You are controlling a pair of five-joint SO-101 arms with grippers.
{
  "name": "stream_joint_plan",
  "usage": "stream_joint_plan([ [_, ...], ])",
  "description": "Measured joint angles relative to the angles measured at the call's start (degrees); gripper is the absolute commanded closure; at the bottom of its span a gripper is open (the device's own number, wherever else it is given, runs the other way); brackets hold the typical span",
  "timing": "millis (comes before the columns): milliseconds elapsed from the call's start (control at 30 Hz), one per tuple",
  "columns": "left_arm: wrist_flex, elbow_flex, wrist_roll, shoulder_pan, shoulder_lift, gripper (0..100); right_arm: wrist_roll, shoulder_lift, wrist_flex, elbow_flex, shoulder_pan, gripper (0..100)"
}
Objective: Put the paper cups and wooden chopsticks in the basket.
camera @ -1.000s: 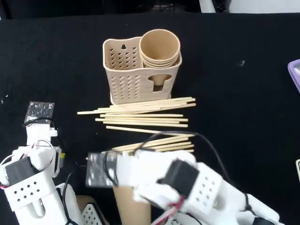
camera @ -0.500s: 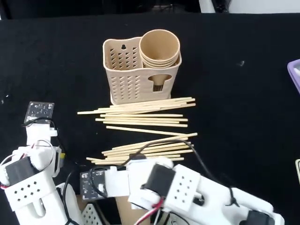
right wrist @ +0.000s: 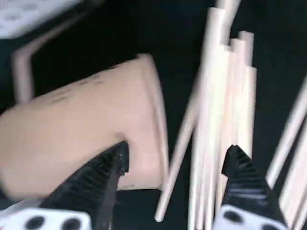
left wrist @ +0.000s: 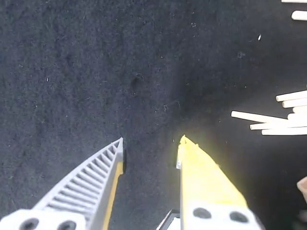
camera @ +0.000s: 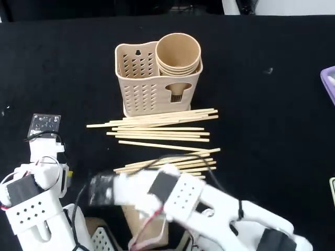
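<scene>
A beige basket (camera: 149,91) stands at the back, with a stack of paper cups (camera: 178,52) in its right compartment. Wooden chopsticks (camera: 162,130) lie scattered in front of it, and a second bunch (camera: 178,162) lies nearer. One paper cup (right wrist: 81,139) lies on its side beside that bunch (right wrist: 225,120). My right gripper (right wrist: 178,151) is open just above the cup's rim and the chopsticks, one finger over the cup. In the high view the right arm (camera: 178,196) covers part of this cup (camera: 146,232). My left gripper (left wrist: 151,143) is open over bare black table, chopstick ends (left wrist: 283,122) off to one side.
The left arm (camera: 31,193) sits at the front left corner. A purple object (camera: 330,81) shows at the right edge. The black table is bare to the left and right of the basket.
The right arm moved down over the lying cup. The near chopstick bunch stayed where it was. The left arm has kept still.
</scene>
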State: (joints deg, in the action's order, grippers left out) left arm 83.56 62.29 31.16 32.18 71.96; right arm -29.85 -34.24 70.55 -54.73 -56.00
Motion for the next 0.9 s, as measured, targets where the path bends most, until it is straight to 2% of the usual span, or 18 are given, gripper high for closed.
stream_joint_plan([
  [167,0.00,0.00,0.00,0.09,0.00,81,-0.88,1.41,-3.43,-0.35,14.77,68.3],
  [433,0.00,0.00,0.00,-0.09,0.00,81,-1.14,-8.00,0.18,-1.32,27.16,68.4],
  [667,0.00,0.00,0.00,-0.09,0.00,81,-1.23,-26.02,10.29,0.53,37.89,68.1],
  [767,0.00,0.00,0.00,-0.09,0.00,81,-2.29,-34.29,17.23,1.93,34.99,68.1],
  [900,0.00,0.00,0.00,-0.09,0.00,81,-2.99,-39.21,20.40,1.93,21.01,68.1],
])
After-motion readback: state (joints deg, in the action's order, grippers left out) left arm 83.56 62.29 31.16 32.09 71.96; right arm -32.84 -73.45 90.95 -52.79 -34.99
